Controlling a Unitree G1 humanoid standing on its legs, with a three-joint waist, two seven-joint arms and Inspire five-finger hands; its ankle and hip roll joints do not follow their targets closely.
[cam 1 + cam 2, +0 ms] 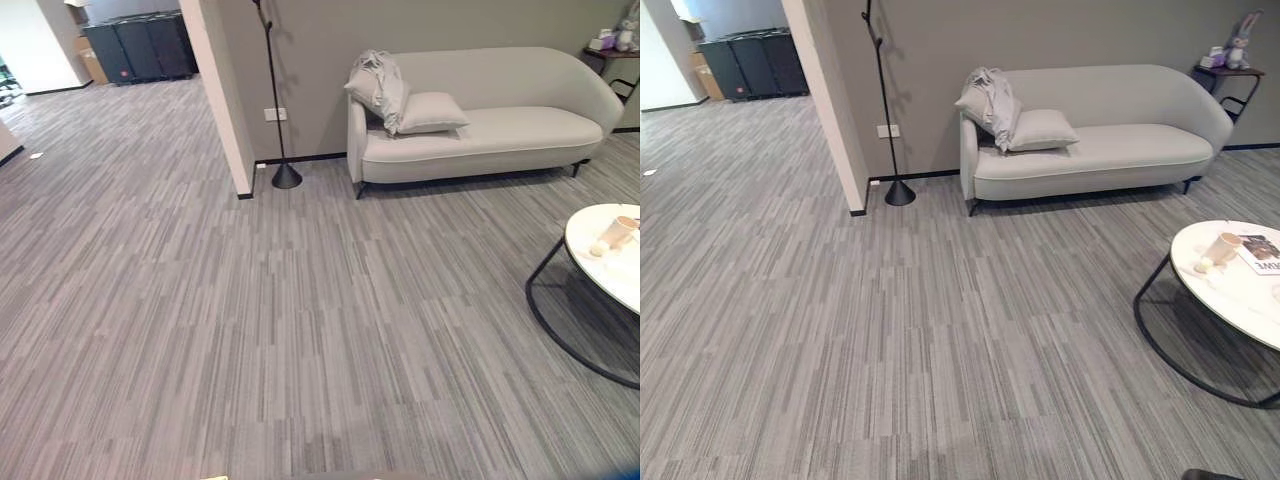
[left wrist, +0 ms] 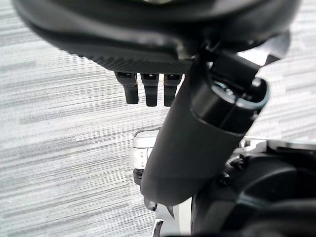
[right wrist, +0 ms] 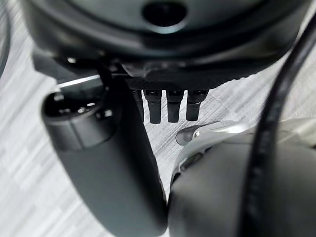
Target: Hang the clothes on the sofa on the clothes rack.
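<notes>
A pale grey garment (image 1: 378,85) lies crumpled over the left end of the light sofa (image 1: 520,130), by its armrest and next to a cushion (image 1: 430,110). Left of the sofa, against the wall, stands the clothes rack (image 1: 274,90), a thin black pole on a cone base. Both are several steps ahead across the carpet. My left hand (image 2: 148,90) hangs over bare carpet, fingers straight and holding nothing. My right hand (image 3: 168,106) hangs the same way, open, with nothing in it.
A wall pillar (image 1: 225,90) juts out just left of the rack. A round white table (image 1: 1230,295) on a black frame, bearing a cup and a booklet, stands at the right. A small side table (image 1: 1225,72) sits past the sofa. Dark cabinets (image 1: 140,48) line the far left.
</notes>
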